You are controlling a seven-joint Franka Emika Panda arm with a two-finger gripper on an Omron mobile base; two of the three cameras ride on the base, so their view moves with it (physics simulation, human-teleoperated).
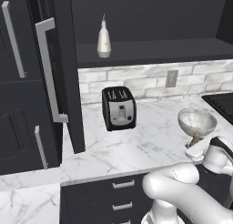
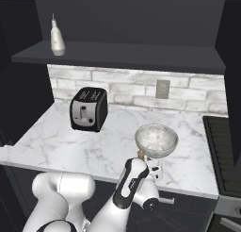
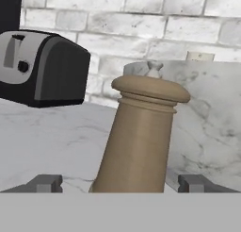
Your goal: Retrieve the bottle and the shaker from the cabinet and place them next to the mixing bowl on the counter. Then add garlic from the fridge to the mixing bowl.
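A: With my pincer (image 3: 120, 184) spread wide, where does the shaker (image 3: 141, 136) stand?

B: Upright on the counter (image 1: 136, 145), between my two fingertips (image 3: 44, 183) with a gap on each side, just in front of the mixing bowl (image 2: 156, 139).

A: And the bottle (image 1: 104, 38)?

B: Upright on the cabinet (image 1: 150, 50) shelf, above the toaster (image 1: 119, 108). Cabinet door (image 1: 54, 68) hangs open.

We could barely see the shaker (image 2: 140, 154) in the right base view, tucked behind the arm at lower centre. In the hand view its base got cut off at the bottom, and it hid part of the mixing bowl (image 3: 207, 113).
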